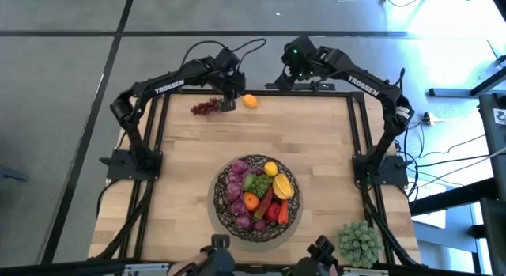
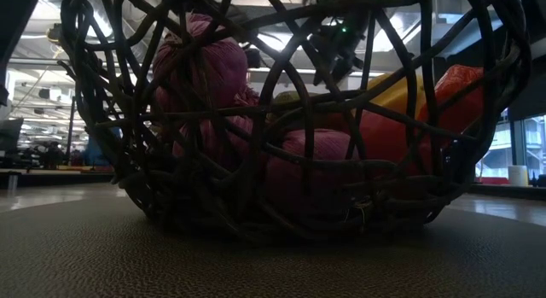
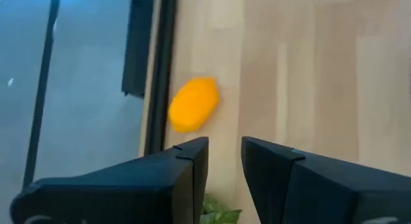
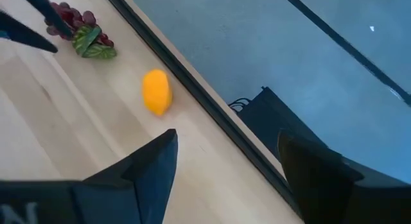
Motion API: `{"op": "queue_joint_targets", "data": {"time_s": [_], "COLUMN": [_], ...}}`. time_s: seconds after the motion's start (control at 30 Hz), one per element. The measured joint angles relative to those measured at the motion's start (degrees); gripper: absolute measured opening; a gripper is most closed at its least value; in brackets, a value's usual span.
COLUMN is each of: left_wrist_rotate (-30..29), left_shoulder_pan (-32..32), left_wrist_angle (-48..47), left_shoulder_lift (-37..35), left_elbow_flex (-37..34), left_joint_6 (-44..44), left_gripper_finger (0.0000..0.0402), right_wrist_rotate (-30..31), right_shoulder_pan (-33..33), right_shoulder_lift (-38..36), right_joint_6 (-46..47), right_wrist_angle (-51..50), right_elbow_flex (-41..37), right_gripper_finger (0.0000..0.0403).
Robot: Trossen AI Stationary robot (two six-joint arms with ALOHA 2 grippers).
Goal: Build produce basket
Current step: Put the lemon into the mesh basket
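Left claw (image 1: 228, 102) hangs well above the far edge of the table (image 1: 182, 173), and I have it there because two pieces of the produce are not in the basket (image 1: 219, 198) yet. Its fingers (image 3: 186, 166) sit close, with only a thin gap. A green leaf (image 3: 218, 215) peeks out under that gap, but I cannot tell if they pinch it.

Just beside the claw on one side lies the red grape bunch (image 1: 205, 107), dark red and bumpy. Just beside it on the other side lies a smooth yellow-orange lemon (image 1: 250, 101). I think the grapes are the next pick.

Right claw (image 1: 294, 74) waits past the lemon, spread wide and holding nothing.

Well away from the left claw, toward the near edge, the dark wire basket sits nearly full: purple onions (image 1: 237, 189), green grapes (image 1: 254, 182), a lemon, an orange, red peppers.
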Motion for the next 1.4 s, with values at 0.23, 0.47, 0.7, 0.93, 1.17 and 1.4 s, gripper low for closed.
{"op": "queue_joint_targets", "data": {"time_s": [0.23, 0.47, 0.7, 0.93, 1.17, 1.4], "left_wrist_rotate": [1.8, 2.3, 2.0, 1.7, 2.2, 4.8], "left_shoulder_pan": [0.3, 1.0, 1.0, 1.0, 1.5, 2.2], "left_wrist_angle": [3.6, 4.2, 4.1, 5.2, 5.6, 5.6], "left_shoulder_lift": [1.8, 2.0, 1.9, 1.8, 1.8, 1.8], "left_elbow_flex": [-0.1, 0.0, 0.0, 0.0, 0.0, 0.0], "left_joint_6": [7.5, 3.9, 2.9, 0.8, -6.8, -3.2], "left_gripper_finger": [0.0084, 0.0084, 0.0084, 0.0084, 0.0095, 0.0149], "right_wrist_rotate": [-0.1, -0.6, -0.6, -0.6, -0.6, -0.6], "right_shoulder_pan": [-0.2, -0.1, -0.1, -0.1, -0.1, -0.1], "right_shoulder_lift": [0.0, 0.0, 0.0, 0.0, 0.0, 0.0], "right_joint_6": [-0.1, -0.1, -0.1, -0.1, -0.1, -0.1], "right_wrist_angle": [0.5, 0.7, 0.7, 0.7, 0.7, 0.7], "right_elbow_flex": [0.0, 0.0, 0.0, 0.0, 0.0, 0.0], "right_gripper_finger": [0.0259, 0.0259, 0.0259, 0.0259, 0.0259, 0.0259]}}
